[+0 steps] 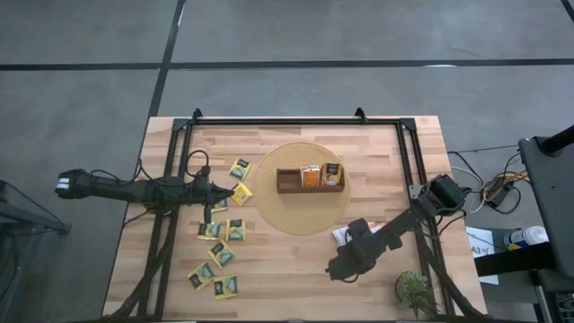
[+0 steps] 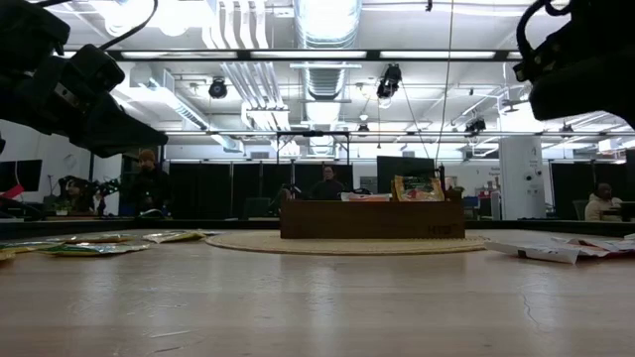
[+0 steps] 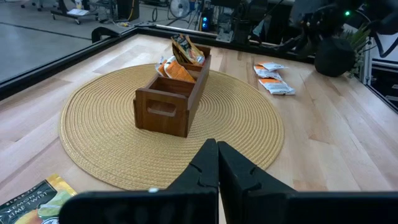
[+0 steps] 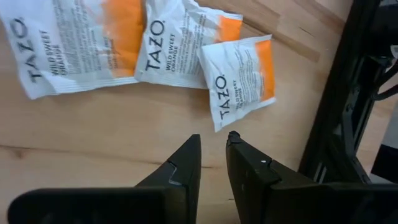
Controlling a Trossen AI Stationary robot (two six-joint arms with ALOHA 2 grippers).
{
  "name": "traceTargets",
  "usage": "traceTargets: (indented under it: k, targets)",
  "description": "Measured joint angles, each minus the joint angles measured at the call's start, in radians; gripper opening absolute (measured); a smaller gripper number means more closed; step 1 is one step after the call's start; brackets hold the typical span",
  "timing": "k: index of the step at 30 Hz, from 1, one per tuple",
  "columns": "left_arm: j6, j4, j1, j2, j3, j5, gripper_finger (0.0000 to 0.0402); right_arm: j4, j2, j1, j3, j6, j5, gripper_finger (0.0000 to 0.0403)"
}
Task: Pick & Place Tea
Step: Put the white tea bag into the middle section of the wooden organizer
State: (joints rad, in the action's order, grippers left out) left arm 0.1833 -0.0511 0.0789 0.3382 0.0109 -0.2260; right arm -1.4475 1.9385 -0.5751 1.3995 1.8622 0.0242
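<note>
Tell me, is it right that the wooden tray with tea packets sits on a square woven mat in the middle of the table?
Not quite: the mat is round, not square, as the high view shows. The wooden tray with tea packets does sit on it, mid-table.

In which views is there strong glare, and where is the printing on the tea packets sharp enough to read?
Low view: bright ceiling lamps glare at the top, while the brown wooden tray looks dark against them. Right wrist view: even light, and the print on the white-and-orange square tea packets is sharp and readable. High view: no glare, but packet print is too small to read.
</note>
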Motion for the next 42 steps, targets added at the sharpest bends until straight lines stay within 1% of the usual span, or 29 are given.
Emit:
traceTargets:
  k: [10, 15, 18, 37, 40, 42]
  targets:
    - [0.000, 0.000, 0.000, 0.000, 0.000, 0.000, 0.0000, 0.015, 0.000, -0.001, -0.037, -0.003, 0.003, 0.0145]
    - [0.000, 0.000, 0.000, 0.000, 0.000, 0.000, 0.0000, 0.056, 0.000, -0.001, -0.065, -0.004, 0.003, 0.0166]
    - [0.000, 0.000, 0.000, 0.000, 0.000, 0.000, 0.0000, 0.096, 0.001, -0.001, -0.096, -0.014, 0.003, 0.0171]
    - [0.000, 0.000, 0.000, 0.000, 0.000, 0.000, 0.0000, 0.146, 0.001, -0.001, -0.201, 0.013, 0.004, 0.0171]
    - [0.000, 0.000, 0.000, 0.000, 0.000, 0.000, 0.0000, 0.147, 0.001, -0.001, -0.220, 0.016, 0.019, 0.0171]
    - [0.000, 0.000, 0.000, 0.000, 0.000, 0.000, 0.0000, 0.150, 0.001, -0.001, -0.233, 0.017, 0.047, 0.0171]
